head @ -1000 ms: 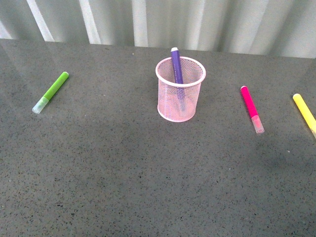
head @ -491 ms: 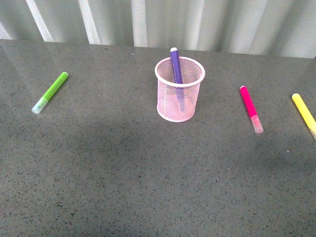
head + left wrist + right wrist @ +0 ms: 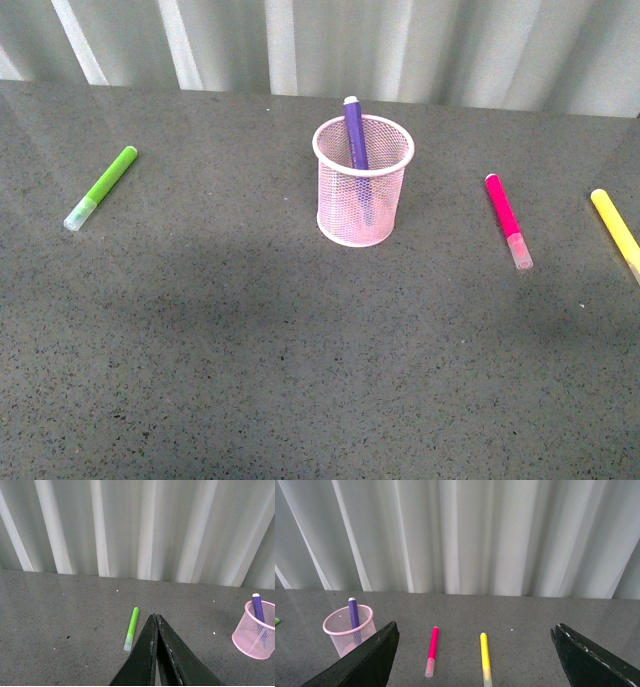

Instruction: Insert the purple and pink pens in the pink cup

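Nothing moved; left fingers (image 3: 146, 651) pressed together, empty; right fingers (image 3: 369, 657) spread wide, empty.

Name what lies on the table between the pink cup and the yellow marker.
The pink pen lies flat there, touching neither the pink cup nor the yellow marker. Both the front view and the right wrist view show it.

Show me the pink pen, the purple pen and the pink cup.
pink pen (image 3: 507, 221): front view, middle of its magenta barrel, just above the clear cap.
purple pen (image 3: 357, 140): front view, upper barrel, at the height of the rim.
pink cup (image 3: 338, 205): front view, mesh wall.
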